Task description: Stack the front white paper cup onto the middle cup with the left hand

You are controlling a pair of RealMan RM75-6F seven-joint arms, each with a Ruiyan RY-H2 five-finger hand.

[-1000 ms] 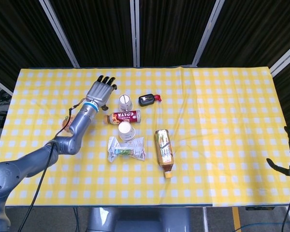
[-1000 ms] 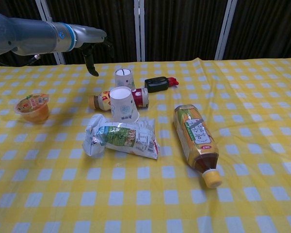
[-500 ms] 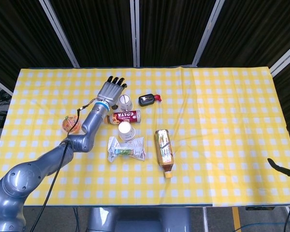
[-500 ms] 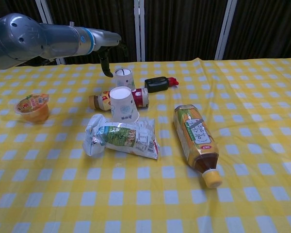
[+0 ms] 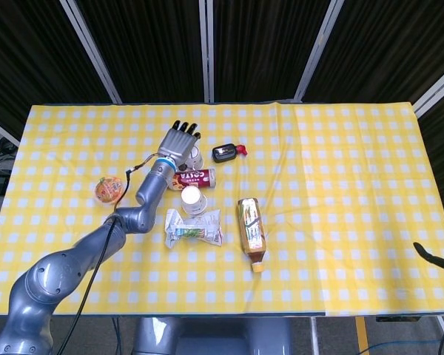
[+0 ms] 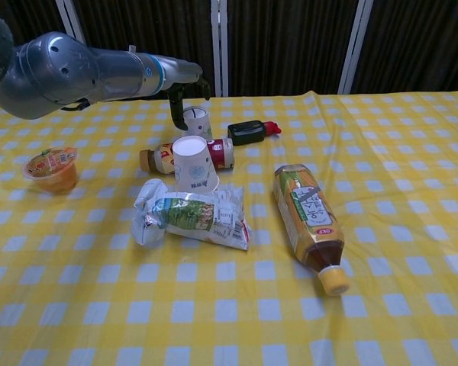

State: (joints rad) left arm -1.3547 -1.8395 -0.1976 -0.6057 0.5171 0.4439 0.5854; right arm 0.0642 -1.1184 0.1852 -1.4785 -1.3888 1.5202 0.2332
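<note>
Hovering open-fingered over the far cup (image 5: 193,156), the left hand (image 5: 179,141) holds nothing; the front white paper cup (image 6: 194,162), light and crushable, wants a gentle sidewall grip

left hand (image 5: 179,141): fingers spread and pointing toward 12 o'clock, hovering over the far paper cup (image 5: 195,158), which peeks out at its 4 o'clock side; holds nothing
front paper cup (image 5: 193,200): standing, touching the snack packet (image 5: 194,227) at its 6 o'clock
red drink bottle (image 5: 193,178): lying across, between the two cups
black device with red tip (image 5: 226,152): at 3 o'clock of the far cup, just beside it
tea bottle (image 5: 252,232): lying with cap toward 6 o'clock, at 3 o'clock of the packet
jelly cup (image 5: 107,189): at 9 o'clock of the forearm, apart
right hand (image 5: 438,258): only a sliver at the right edge; fingers not readable
tablecloth (image 5: 340,177): yellow check
</note>
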